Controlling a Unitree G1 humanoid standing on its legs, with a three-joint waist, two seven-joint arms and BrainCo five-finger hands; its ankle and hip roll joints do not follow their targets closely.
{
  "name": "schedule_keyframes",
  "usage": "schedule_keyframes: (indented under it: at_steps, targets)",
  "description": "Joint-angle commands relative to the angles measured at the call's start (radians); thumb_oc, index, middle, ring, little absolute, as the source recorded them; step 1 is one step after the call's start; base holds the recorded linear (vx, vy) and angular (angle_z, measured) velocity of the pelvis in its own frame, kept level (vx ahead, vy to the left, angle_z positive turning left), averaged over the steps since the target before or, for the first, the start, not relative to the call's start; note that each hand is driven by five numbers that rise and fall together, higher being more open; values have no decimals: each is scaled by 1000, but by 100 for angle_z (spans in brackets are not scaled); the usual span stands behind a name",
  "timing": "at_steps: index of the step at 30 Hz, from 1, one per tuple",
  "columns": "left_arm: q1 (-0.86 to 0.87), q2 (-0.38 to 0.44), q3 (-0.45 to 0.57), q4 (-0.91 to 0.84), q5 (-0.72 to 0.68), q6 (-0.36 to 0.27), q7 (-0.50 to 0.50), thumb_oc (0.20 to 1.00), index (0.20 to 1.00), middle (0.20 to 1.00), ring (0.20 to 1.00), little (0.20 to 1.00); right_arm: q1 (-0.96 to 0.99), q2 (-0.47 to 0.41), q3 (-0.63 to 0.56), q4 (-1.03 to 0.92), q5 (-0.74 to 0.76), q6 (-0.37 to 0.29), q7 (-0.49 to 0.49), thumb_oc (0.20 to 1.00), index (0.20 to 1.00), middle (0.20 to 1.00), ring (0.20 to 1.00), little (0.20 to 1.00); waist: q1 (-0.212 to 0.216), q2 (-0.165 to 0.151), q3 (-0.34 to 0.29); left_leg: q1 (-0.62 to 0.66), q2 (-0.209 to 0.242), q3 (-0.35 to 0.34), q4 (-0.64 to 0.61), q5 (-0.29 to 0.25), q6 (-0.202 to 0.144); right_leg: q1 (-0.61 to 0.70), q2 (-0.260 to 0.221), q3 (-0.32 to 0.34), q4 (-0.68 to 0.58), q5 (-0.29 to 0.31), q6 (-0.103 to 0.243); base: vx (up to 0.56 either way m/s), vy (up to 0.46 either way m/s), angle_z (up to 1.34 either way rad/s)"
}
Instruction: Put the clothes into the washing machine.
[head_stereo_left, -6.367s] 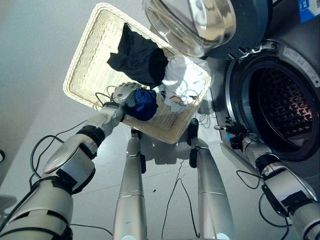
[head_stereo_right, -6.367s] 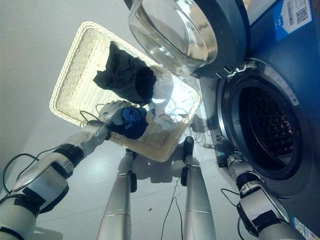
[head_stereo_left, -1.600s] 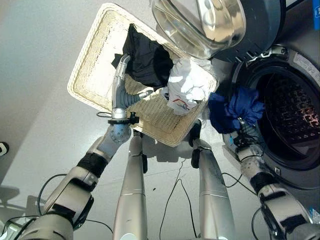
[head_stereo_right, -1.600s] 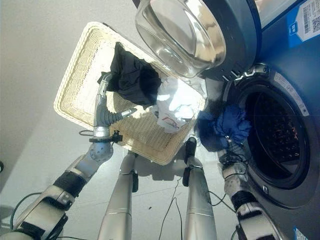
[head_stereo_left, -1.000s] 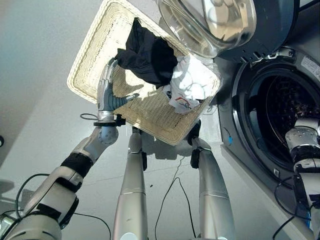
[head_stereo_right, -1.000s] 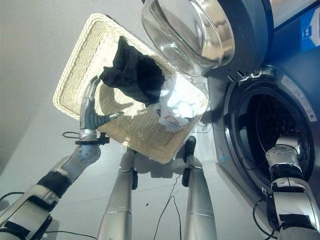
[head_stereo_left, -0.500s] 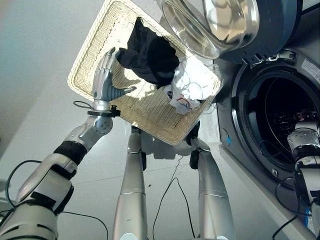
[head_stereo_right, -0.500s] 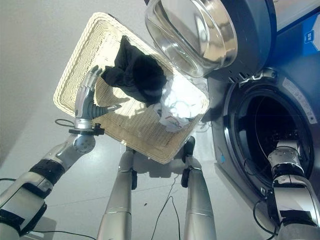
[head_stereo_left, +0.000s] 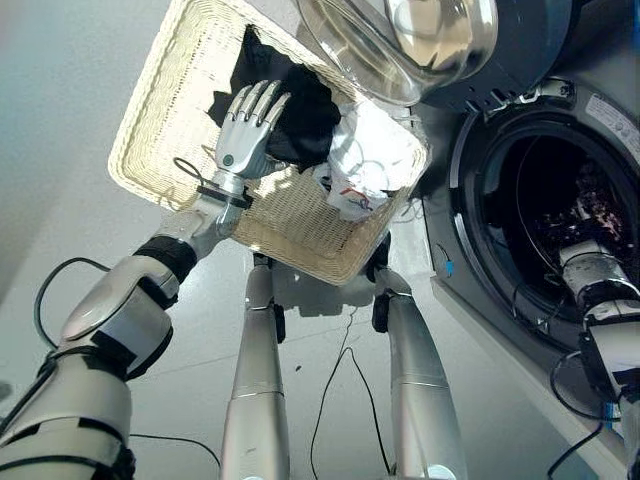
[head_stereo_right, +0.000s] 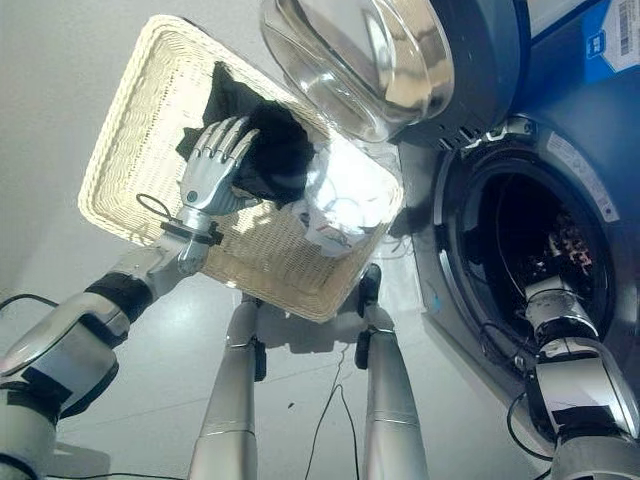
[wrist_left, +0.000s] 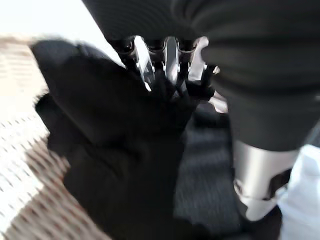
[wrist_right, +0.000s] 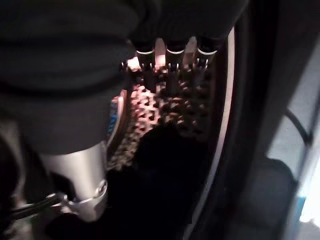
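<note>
The grey floor (head_stereo_left: 60, 120) holds a basket (head_stereo_left: 160, 120) beside the washing machine (head_stereo_left: 600, 130). The left robot hand (head_stereo_left: 247, 118) lies flat, fingers straight, on the black clothes (head_stereo_left: 305, 115). White clothes (head_stereo_left: 365, 160) wait too. The right robot hand (wrist_right: 167, 75), fingers straight and holding nothing, reaches inside the drum. Two pieces are left, I think.

Head stereo downward; wrist cameras close.

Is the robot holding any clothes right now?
Nothing is held: the left hand lies open on the black garment; the right hand reaches open into the drum.
</note>
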Motion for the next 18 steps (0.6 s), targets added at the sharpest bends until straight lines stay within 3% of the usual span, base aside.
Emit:
schedule_keyframes:
  at_steps: [1,6,18]
  targets:
    - [-82,-42,18,58,22,15,-13,1000,1000,1000,1000,1000,28,3,53,-1,-49,-6,27,1000,1000,1000,1000,1000,4,-32,-9,-3,-73,50,74,-79,51,17,92,-43,-212,240,50,-11,65,-11]
    - [-112,-70,-12,149,-17,69,-129,1000,1000,1000,1000,1000,37,57,71,3,-78,-14,91,1000,1000,1000,1000,1000,-15,-29,-9,-9,-71,63,67,-78,50,5,99,-25,-220,240,46,-2,48,-6]
    - [-115,-75,7,261,-60,125,-171,1000,1000,1000,1000,1000,29,116,107,-24,-136,-65,216,1000,1000,1000,1000,1000,-28,-25,-9,-21,-64,78,63,-69,43,-11,101,-8,-225,237,37,4,34,-4]
